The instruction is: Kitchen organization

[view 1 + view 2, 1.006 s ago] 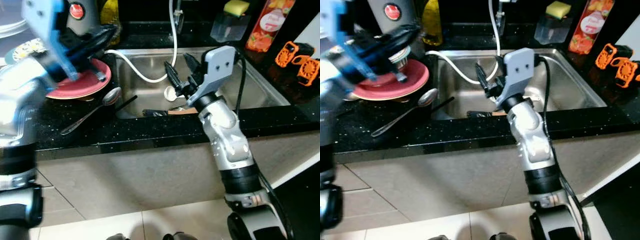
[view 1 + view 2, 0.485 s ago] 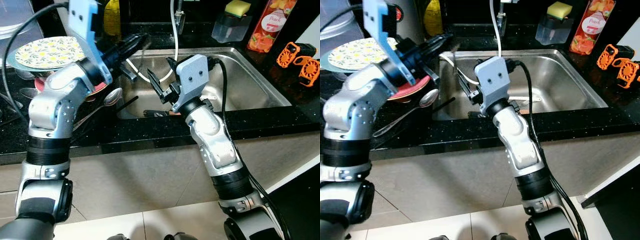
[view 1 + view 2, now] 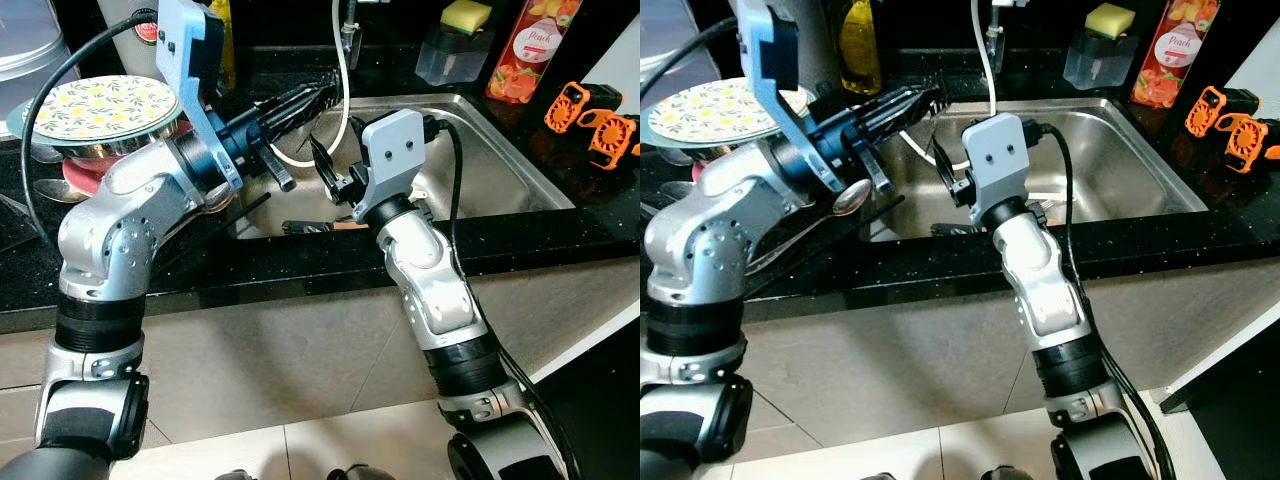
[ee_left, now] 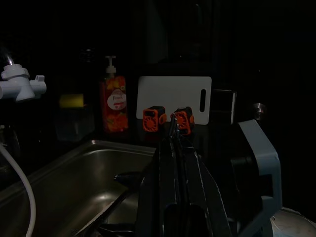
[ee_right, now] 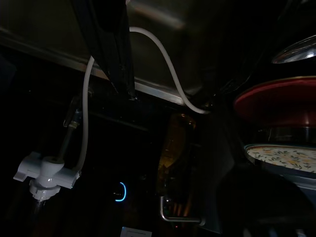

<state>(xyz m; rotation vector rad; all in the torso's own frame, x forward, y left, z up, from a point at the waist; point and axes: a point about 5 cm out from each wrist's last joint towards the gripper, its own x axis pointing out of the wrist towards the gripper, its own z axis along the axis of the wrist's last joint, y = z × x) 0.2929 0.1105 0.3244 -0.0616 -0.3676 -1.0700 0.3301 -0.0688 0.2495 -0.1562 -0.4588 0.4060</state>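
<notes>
- The counter of black stone runs across the front, and the steel sink is set into it, a little to the right of the middle.
- The right gripper hangs over the left part of the sink, pointing to about 10 o'clock. Its fingers are spread a little and nothing is between them.
- Under it, on the sink floor by the front wall, lies a knife with a dark handle.
- The left gripper reaches from the left over the back left corner of the sink and points to about 2 o'clock. In the left wrist view its fingers are pressed together, and it holds a black brush.
- At 9 o'clock from the sink, on the counter, a spoon lies just beside the sink edge.
- Behind the spoon stands a stack of dishes: a red plate is low in it, and a plate with yellow flowers is on top.
- A white hose hangs down from the tap into the sink, close to the left gripper.
- At 12 o'clock, behind the sink, a clear holder carries a yellow sponge.
- To the right of it stands an orange soap bottle.
- At 2 o'clock, on the far right of the counter, lie two orange objects; I cannot tell what they are.
</notes>
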